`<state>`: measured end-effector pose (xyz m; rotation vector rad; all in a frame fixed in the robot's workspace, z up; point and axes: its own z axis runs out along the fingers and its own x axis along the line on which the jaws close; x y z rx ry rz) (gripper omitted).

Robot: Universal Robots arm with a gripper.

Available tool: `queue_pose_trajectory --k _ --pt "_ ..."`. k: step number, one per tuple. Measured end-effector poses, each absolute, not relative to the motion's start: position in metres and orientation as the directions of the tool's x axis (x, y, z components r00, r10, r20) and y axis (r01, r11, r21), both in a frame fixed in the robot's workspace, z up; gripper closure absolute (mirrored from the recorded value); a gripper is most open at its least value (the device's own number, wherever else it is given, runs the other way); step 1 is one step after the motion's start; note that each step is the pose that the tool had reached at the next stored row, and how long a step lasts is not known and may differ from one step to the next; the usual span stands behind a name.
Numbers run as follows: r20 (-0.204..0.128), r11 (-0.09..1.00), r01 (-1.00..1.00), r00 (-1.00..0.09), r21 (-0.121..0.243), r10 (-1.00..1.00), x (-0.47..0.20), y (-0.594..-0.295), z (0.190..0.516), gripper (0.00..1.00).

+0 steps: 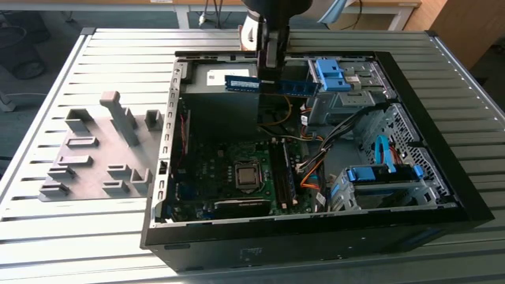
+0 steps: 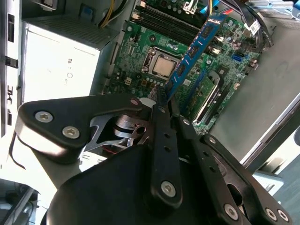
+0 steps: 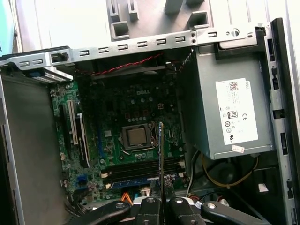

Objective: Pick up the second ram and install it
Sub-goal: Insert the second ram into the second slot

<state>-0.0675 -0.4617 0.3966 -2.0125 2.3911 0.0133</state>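
The second ram (image 1: 272,85), a thin blue-green board with a white sticker, hangs level above the open computer case (image 1: 394,219), over the power supply's inner edge. My gripper (image 1: 268,76) comes down from above and is shut on the board's middle. In the second wrist view the second ram (image 2: 197,47) sticks out from the gripper (image 2: 164,101) over the motherboard (image 2: 145,70). In the first wrist view the second ram (image 3: 161,154) is seen edge-on, a thin line rising from the gripper (image 3: 161,200) beside the processor socket (image 3: 137,136). The long memory slots (image 3: 140,169) lie below it.
A grey plate with plastic holder blocks (image 1: 103,160) lies on the slatted table at the exterior view's left. Inside the case are the power supply (image 3: 229,108), orange and grey cables (image 1: 311,168) and blue drive brackets (image 1: 379,174). The case walls ring the motherboard.
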Motion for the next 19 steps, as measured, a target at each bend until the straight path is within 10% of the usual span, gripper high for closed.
queue_pose_trajectory --k 19 --pt "-0.018 0.402 -0.916 -0.402 -0.004 -0.915 -0.0675 -0.4617 0.3949 0.86"
